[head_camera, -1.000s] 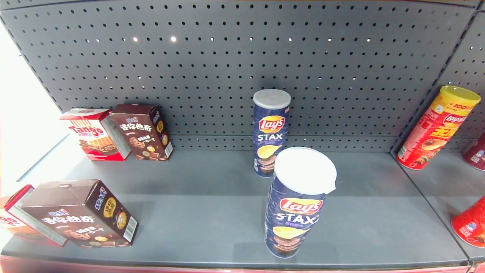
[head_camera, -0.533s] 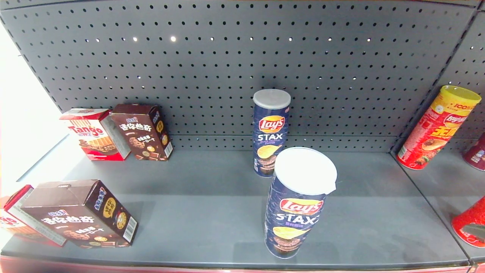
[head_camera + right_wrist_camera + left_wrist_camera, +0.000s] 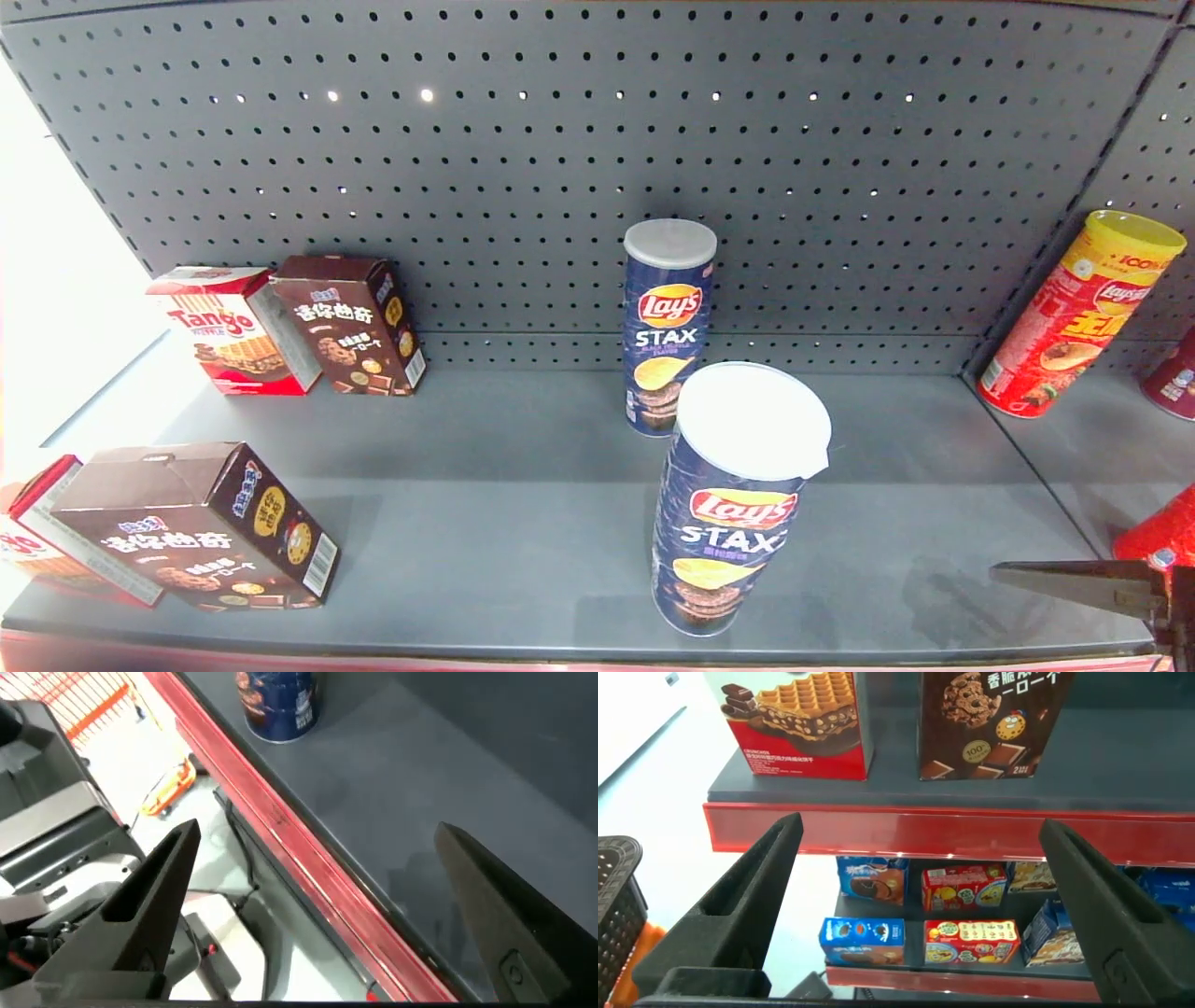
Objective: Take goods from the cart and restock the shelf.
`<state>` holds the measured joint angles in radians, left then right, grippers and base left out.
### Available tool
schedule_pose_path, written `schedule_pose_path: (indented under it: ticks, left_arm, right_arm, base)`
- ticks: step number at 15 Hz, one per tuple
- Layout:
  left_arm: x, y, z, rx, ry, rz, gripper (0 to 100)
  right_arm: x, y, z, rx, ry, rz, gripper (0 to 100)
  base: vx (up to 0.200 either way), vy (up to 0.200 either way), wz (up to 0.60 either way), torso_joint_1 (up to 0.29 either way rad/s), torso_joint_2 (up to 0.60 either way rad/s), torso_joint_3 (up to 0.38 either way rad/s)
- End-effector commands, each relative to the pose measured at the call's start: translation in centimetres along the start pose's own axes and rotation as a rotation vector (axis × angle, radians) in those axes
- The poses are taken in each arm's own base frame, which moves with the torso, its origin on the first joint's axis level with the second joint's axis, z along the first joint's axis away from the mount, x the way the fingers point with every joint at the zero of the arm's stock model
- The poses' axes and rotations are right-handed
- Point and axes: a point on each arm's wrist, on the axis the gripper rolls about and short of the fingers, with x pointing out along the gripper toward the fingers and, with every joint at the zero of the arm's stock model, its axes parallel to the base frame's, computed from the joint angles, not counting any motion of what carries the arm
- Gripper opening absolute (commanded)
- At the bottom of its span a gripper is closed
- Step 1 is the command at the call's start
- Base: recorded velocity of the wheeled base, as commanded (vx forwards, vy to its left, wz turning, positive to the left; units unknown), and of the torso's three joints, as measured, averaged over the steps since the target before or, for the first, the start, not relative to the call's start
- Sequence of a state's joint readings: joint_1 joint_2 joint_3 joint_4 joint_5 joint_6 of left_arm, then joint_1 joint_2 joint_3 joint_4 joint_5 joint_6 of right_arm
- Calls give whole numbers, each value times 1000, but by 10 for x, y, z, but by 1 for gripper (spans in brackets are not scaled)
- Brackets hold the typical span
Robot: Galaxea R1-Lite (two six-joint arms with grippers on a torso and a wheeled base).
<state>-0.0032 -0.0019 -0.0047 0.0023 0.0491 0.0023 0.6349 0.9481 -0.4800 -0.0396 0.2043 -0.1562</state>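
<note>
Gray shelf [image 3: 523,523] w/ pegboard [image 3: 560,140] behind, seen from my head. Two blue chip cans stand upright mid-shelf. The front can [image 3: 733,504] is near the front edge. The back can [image 3: 667,327] is behind it by the pegboard, and they stand apart.

At back left, a red box [image 3: 229,331] touches a brown box [image 3: 355,327]. At the front-left corner is a front brown box [image 3: 201,527] w/ a front red box [image 3: 28,551] just beside it. A red can [image 3: 1074,317] w/ yellow lid stands in the next bay, right.

My right claw [image 3: 316,831] is released and empty, fingers spread wide. It's at the shelf's red lip [image 3: 280,821], to the right of the front can. One finger [image 3: 1083,577] shows low right in the head view.

My left claw [image 3: 920,823] is also released and empty, in front of the lip, below the front boxes. Lower shelves w/ small boxes [image 3: 957,915] lie beyond.
</note>
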Motion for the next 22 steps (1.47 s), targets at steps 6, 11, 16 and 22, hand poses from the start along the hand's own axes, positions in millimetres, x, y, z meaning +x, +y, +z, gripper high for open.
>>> schedule_pose_path:
  ticks: [6, 11, 16, 22]
  left_arm:
    - [0, 0, -1, 2, 3, 0, 100]
    - [0, 0, -1, -1, 3, 0, 100]
    - [0, 0, 0, 1, 1, 0, 100]
    - [0, 0, 0, -2, 1, 2, 100]
  right_arm:
    - [37, -9, 26, 1, 52, 0, 100]
    - [61, -13, 37, 0, 93, -2, 100]
    - [76, -17, 44, 2, 106, -5, 100]
    - [96, -22, 54, 2, 123, -7, 100]
  base:
    - [0, 0, 0, 0, 0, 0]
    - [0, 0, 0, 0, 0, 0]
    - [0, 0, 0, 0, 0, 0]
    - [0, 0, 0, 0, 0, 0]
